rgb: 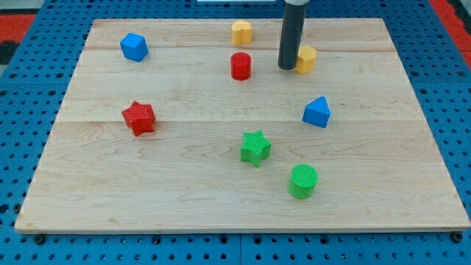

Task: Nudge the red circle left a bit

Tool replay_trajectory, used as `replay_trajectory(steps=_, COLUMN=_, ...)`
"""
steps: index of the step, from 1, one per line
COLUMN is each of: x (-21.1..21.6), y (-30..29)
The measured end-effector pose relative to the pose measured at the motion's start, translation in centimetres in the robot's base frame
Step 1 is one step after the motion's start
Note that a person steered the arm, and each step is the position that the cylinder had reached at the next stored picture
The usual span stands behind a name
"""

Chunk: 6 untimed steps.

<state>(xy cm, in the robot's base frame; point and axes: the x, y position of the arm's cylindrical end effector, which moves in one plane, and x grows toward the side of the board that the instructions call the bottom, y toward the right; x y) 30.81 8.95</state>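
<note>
The red circle is a short red cylinder standing upright near the top middle of the wooden board. My tip is the lower end of a dark rod that comes down from the view's top. It stands to the right of the red circle with a gap of board between them. The tip sits right against the left side of a yellow hexagon block.
A yellow block lies above the red circle. A blue block is at top left, a red star at left, a blue triangle block at right, a green star and a green cylinder lower down.
</note>
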Motion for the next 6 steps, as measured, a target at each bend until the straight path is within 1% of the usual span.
replay_trajectory(steps=1, x=-0.6, y=3.6)
replay_trajectory(steps=2, x=-0.8, y=-0.3)
replay_trajectory(steps=3, x=-1.2, y=-9.0)
replay_trajectory(steps=4, x=-4.3, y=-12.0)
replay_trajectory(steps=5, x=-7.6, y=-12.0)
replay_trajectory(steps=6, x=-9.7, y=-11.1)
